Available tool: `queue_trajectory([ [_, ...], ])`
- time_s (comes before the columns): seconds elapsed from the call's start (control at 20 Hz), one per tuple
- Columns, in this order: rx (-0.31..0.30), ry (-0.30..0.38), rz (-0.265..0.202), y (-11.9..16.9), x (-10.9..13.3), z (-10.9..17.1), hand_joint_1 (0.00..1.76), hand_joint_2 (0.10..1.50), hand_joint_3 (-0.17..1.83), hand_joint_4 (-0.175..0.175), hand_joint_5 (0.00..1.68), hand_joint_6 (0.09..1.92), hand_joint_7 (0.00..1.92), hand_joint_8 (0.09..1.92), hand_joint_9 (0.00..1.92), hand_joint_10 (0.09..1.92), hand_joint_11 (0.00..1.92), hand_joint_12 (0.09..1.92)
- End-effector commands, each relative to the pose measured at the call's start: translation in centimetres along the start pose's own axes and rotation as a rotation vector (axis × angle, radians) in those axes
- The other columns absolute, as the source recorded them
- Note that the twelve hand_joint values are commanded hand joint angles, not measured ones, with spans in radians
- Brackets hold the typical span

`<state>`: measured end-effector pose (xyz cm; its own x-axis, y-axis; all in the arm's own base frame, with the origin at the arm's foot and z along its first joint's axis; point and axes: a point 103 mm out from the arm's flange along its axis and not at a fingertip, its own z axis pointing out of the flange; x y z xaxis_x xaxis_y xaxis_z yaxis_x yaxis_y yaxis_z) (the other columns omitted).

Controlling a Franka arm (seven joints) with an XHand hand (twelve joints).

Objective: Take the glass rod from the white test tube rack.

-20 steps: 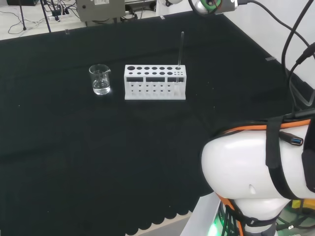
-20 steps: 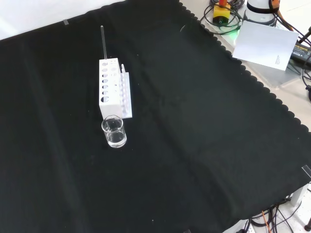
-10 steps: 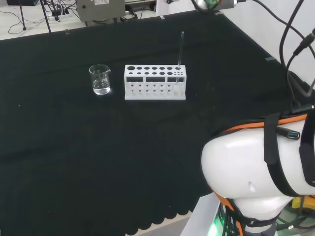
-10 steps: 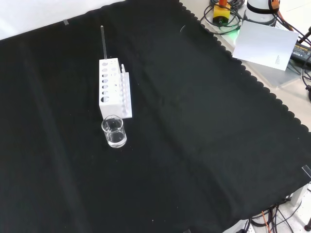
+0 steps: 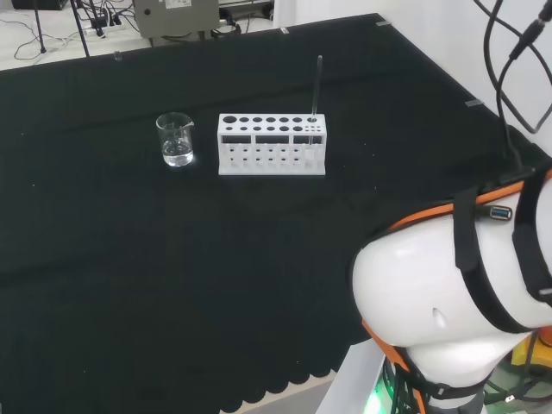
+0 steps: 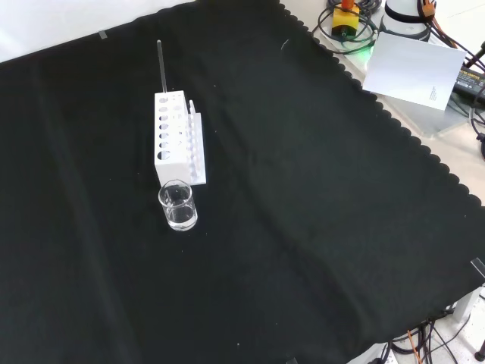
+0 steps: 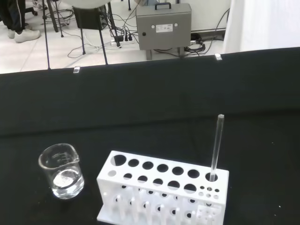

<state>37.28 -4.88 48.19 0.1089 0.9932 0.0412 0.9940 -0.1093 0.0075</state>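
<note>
The white test tube rack (image 5: 272, 145) stands on the black cloth, left of middle in the front view (image 6: 173, 136). The glass rod (image 5: 316, 86) stands upright in a hole at the rack's right end in the head view, the far end in the front view (image 6: 161, 67). The wrist view looks at the rack (image 7: 161, 192) and the rod (image 7: 216, 147) from a distance, with nothing touching them. A blurred white part of the hand (image 7: 89, 2) shows at that picture's edge; its fingers are hidden.
A small glass beaker (image 5: 176, 140) with a little clear liquid stands left of the rack in the head view, nearer in the front view (image 6: 178, 205). The arm's big white link (image 5: 448, 302) stands at the lower right. A grey box (image 7: 163, 26) stands on the floor beyond the bench.
In the head view the arm part with the green light at the top edge has risen out of view and the white link has shifted slightly. Rack, rod and beaker have not moved.
</note>
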Motion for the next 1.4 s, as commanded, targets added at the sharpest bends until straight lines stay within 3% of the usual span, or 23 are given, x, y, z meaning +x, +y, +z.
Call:
queue_trajectory([
  [0.05, 0.008, 0.023, 0.009, 3.7, -2.9, 1.7, 0.73, 0.78, 0.63, -0.175, 0.12, 0.09, 0.02, 0.85, 0.1, 0.89, 0.0, 1.35],
  [0.4, 0.017, 0.013, -0.002, 7.2, -4.1, 2.7, 0.73, 0.78, 0.64, -0.175, 0.14, 0.09, 0.06, 0.88, 0.2, 0.91, 0.0, 1.42],
  [0.55, 0.008, -0.058, -0.02, 8.5, -4.4, 2.8, 0.73, 0.78, 0.64, -0.175, 0.14, 0.09, 0.07, 0.89, 0.22, 0.91, 0.0, 1.43],
  [1.05, 0.053, 0.01, -0.051, 13.4, -6.8, 6.8, 0.73, 0.78, 0.65, -0.175, 0.24, 0.09, 0.2, 0.9, 0.48, 0.85, 0.1, 1.48],
  [1.4, 0.088, 0.019, -0.074, 14.5, -7.7, 9.9, 0.73, 0.79, 0.65, -0.175, 0.34, 0.09, 0.33, 0.91, 0.67, 0.84, 0.23, 1.45],
])
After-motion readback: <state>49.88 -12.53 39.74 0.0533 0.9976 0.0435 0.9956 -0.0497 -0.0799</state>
